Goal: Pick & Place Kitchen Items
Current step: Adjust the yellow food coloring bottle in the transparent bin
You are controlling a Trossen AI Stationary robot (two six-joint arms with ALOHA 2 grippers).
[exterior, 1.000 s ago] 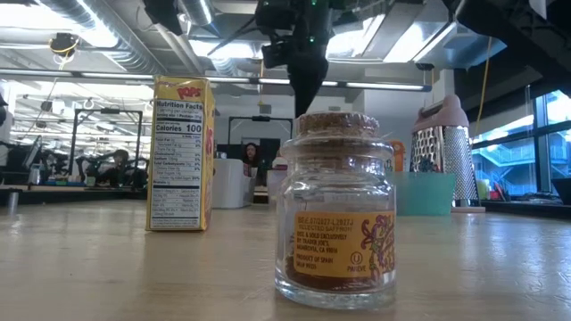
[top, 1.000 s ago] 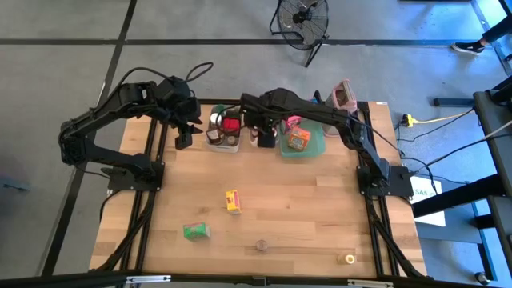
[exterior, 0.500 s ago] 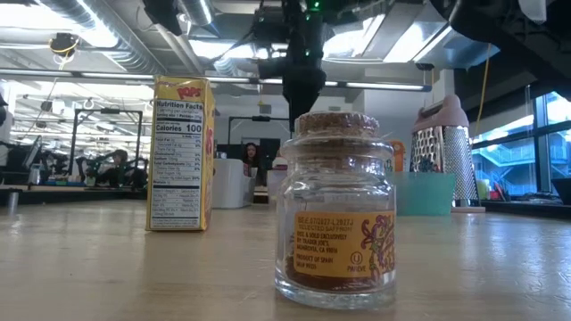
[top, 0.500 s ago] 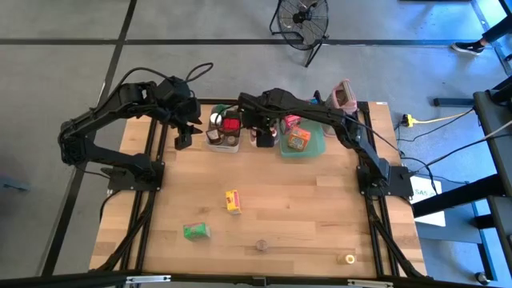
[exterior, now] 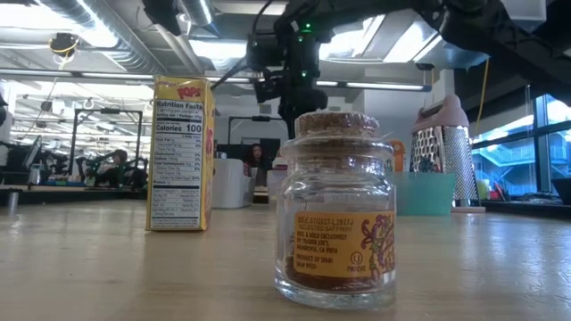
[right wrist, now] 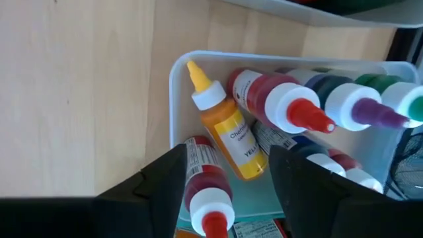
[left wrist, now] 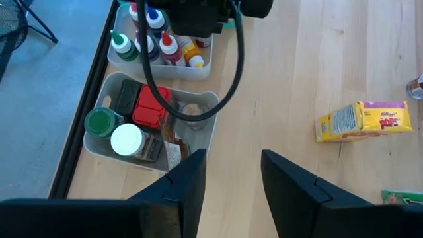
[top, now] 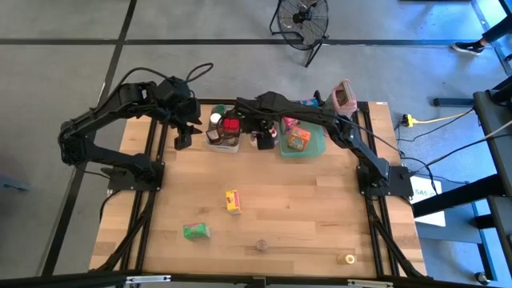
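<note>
Seen from table height, the cork-stoppered jar [exterior: 336,209] stands nearest, with the yellow cereal box [exterior: 179,153] upright behind it; both are loose on the table [top: 304,200], well apart from either arm. The green box [top: 194,231] and a small gold-lidded jar [top: 346,258] also lie loose at the near edge.

Farther back, the left gripper [left wrist: 230,173] waits with its fingers partly parted and nothing between them. Ahead of them lies a clear tub [left wrist: 203,127] holding a red box [left wrist: 149,108], a green-capped jar [left wrist: 100,122] and a white-capped jar [left wrist: 127,139].

The right gripper [right wrist: 228,173] hangs over the small white tub [right wrist: 173,79] of dropper bottles, fingers apart and holding nothing. The yellow bottle [right wrist: 227,129] lies just beyond the gap; the red bottle [right wrist: 205,182] lies partly between the fingers, touching the yellow one; the red-tipped bottle [right wrist: 281,102] lies just past the far finger.

Hazards, as judged: the bottles lie packed and touching, so closing fingers may catch two at once, or squeeze a rounded body sideways out of the grip. A finger may also strike the tub wall and drag the tub. The green tray [top: 316,149] lies beyond.
</note>
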